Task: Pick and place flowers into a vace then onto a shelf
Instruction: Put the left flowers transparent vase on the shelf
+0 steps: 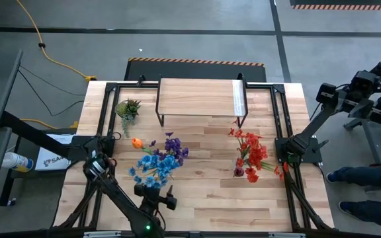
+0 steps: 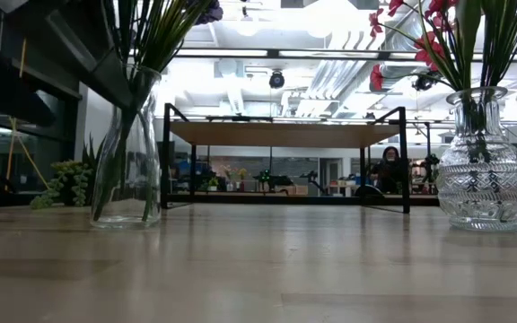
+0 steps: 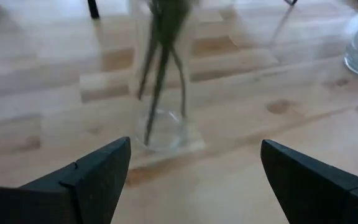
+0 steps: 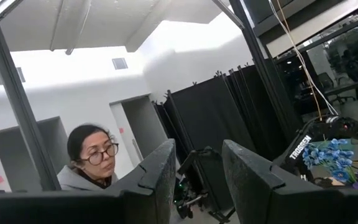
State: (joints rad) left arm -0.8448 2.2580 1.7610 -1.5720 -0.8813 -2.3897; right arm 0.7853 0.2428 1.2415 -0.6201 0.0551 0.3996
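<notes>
Blue, purple and orange flowers (image 1: 159, 158) stand with their green stems in a narrow clear vase (image 2: 126, 157) on the table's near left. My left gripper (image 3: 194, 180) is open just on the near side of that vase (image 3: 160, 93), fingers pointing at it and touching nothing. Red flowers (image 1: 250, 155) stand in a round cut-glass vase (image 2: 483, 166) to the right. The shelf (image 1: 200, 99) stands on its black legs at the table's far middle. My right gripper (image 4: 197, 180) is partly closed and raised beyond the table's right edge, holding nothing.
A small spiky green plant (image 1: 127, 109) sits left of the shelf. Black frame bars (image 1: 283, 125) run along the table's sides. A person (image 4: 92, 162) is in the room beyond the table. Bare wood lies between the two vases and the near edge.
</notes>
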